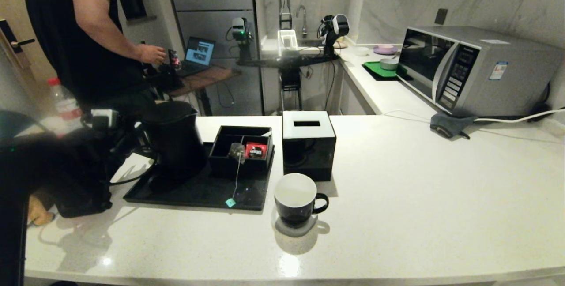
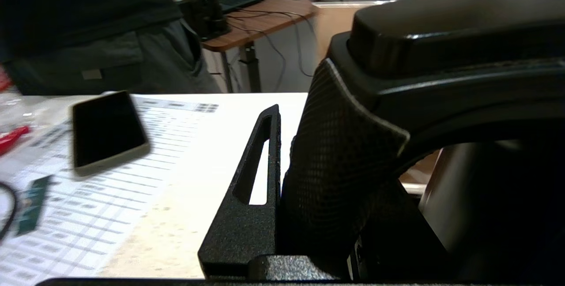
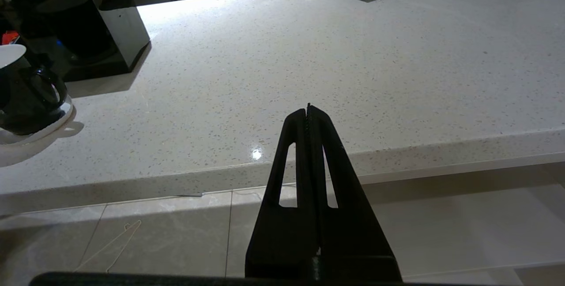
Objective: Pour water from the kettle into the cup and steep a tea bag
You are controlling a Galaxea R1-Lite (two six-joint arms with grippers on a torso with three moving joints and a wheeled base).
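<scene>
The tall black kettle [image 1: 174, 138] stands at the left end of a black tray [image 1: 198, 193]. My left gripper [image 1: 140, 141] is shut on its textured handle [image 2: 344, 153]; one finger [image 2: 251, 197] presses against the handle's side, the other is hidden behind it. The black cup [image 1: 296, 197], white inside, sits on a white coaster to the right of the tray. The tea bag [image 1: 237, 150] lies in a black compartment box, its string hanging down to a teal tag [image 1: 230, 202]. No water shows. My right gripper [image 3: 308, 108] is shut and empty, above the counter's height.
A black cube box [image 1: 308, 144] with a white slotted top stands behind the cup. A red packet [image 1: 256, 150] lies beside the tea bag. A microwave [image 1: 468, 69] and a grey cloth [image 1: 450, 125] are far right. A person [image 1: 88, 34] stands back left; a phone [image 2: 106, 131] lies on paper.
</scene>
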